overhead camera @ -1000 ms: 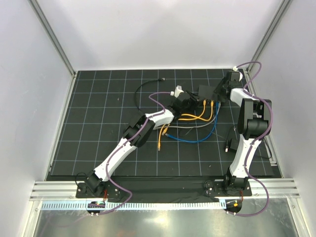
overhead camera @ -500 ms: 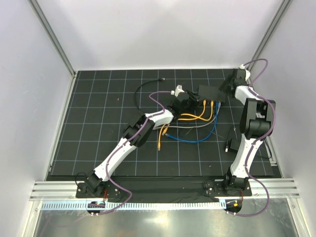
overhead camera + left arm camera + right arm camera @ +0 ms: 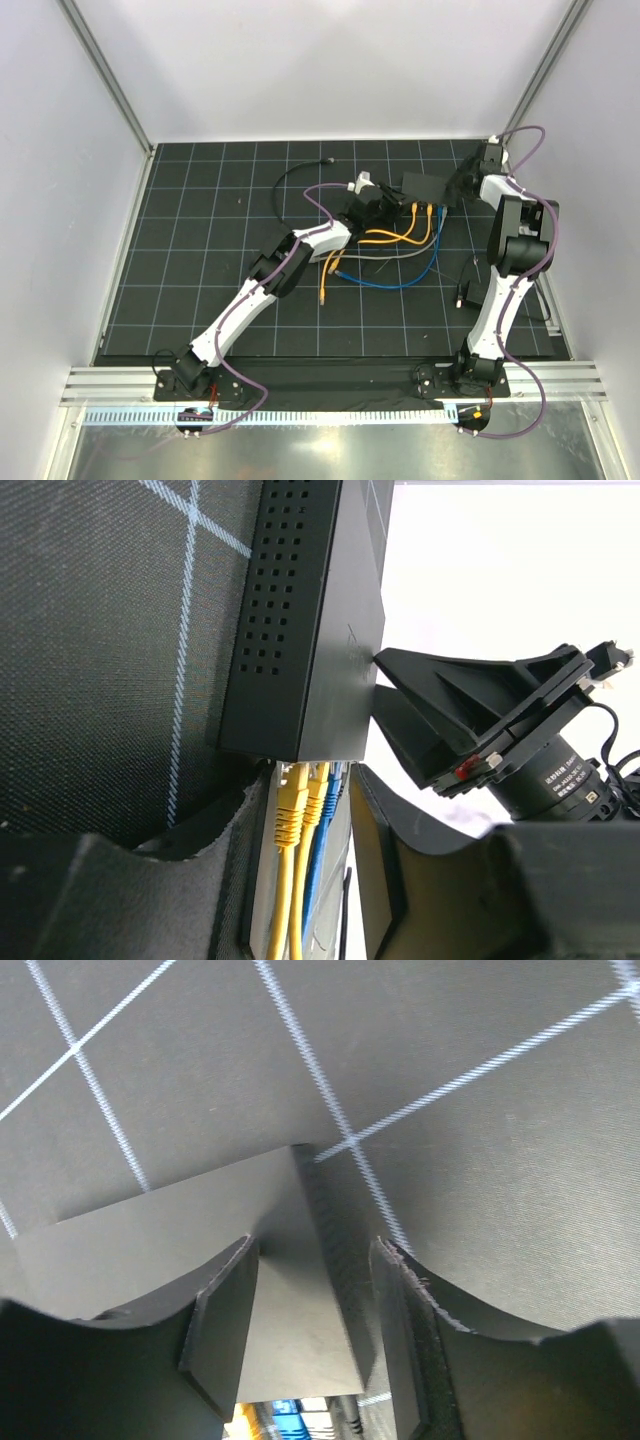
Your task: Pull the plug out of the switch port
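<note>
Switch (image 3: 424, 186): a small flat matte-black rectangular box with one perforated side wall. It lies flat on the black counter (image 3: 200, 270) marked with a white grid, between the two pincers. Its socket row runs along the long edge that faces the arm bases.

Seated in that edge are two yellow plastic plugs (image 3: 292, 802) side by side, with one blue plastic plug (image 3: 324, 796) just beside them. From the same edge, yellow cables (image 3: 385, 238) and a blue cable (image 3: 400, 285) trail over the counter on the switch's near side. A loose thin black cable (image 3: 290, 180) lies to the left of the switch, apart from it.

Left pincer (image 3: 302, 776): stationed at the socket edge of the switch. Its jaws stand apart, one on each side of the plug group, and a pale gap shows between one jaw and the outer yellow plug.

Right pincer (image 3: 315, 1245): stationed at the switch's right end. Its fingers (image 3: 215, 1330) are spread, with a corner of the switch between them. The left wrist view shows the tips meeting the switch's edge. Whether they clamp the box cannot be told.
</note>
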{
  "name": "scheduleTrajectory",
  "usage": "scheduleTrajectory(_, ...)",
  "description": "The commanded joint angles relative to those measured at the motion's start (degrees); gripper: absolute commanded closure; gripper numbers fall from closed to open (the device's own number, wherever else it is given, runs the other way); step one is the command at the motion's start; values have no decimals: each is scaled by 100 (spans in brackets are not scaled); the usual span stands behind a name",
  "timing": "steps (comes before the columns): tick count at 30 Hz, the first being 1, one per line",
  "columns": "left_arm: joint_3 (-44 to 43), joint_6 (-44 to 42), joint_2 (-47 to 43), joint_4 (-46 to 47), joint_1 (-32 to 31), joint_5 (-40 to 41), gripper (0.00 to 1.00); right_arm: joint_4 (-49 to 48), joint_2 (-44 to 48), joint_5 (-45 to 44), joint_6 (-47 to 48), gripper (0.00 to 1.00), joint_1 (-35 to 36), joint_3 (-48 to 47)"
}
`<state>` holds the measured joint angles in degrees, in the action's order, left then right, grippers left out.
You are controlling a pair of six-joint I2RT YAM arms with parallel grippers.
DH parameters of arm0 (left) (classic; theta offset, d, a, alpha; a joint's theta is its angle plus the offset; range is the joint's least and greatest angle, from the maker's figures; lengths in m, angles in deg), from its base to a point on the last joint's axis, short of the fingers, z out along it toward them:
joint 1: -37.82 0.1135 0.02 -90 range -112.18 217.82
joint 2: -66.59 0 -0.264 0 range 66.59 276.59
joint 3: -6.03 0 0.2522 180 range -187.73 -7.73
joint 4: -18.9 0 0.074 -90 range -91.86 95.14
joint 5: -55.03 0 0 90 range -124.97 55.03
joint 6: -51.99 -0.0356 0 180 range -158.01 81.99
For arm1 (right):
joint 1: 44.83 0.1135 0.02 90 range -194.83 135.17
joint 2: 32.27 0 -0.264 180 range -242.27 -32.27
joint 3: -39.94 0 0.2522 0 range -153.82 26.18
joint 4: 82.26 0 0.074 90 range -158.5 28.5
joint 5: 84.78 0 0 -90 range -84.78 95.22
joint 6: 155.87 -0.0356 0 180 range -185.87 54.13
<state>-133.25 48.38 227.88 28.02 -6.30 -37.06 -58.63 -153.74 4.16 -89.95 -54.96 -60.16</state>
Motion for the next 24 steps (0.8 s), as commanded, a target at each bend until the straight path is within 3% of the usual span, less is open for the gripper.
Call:
scheduleTrajectory(1, 27, -166, 429, -652, 17, 59, 63, -38, -52, 317, 0, 45, 11, -163)
scheduleTrajectory(10, 71, -131, 368, -661, 0, 156, 72, -204, 369, 519, -220, 54, 29, 565)
scheduleTrajectory(24, -140, 1, 491, -801, 8, 156, 71, -82, 528, 616, -212, 59, 99, 715)
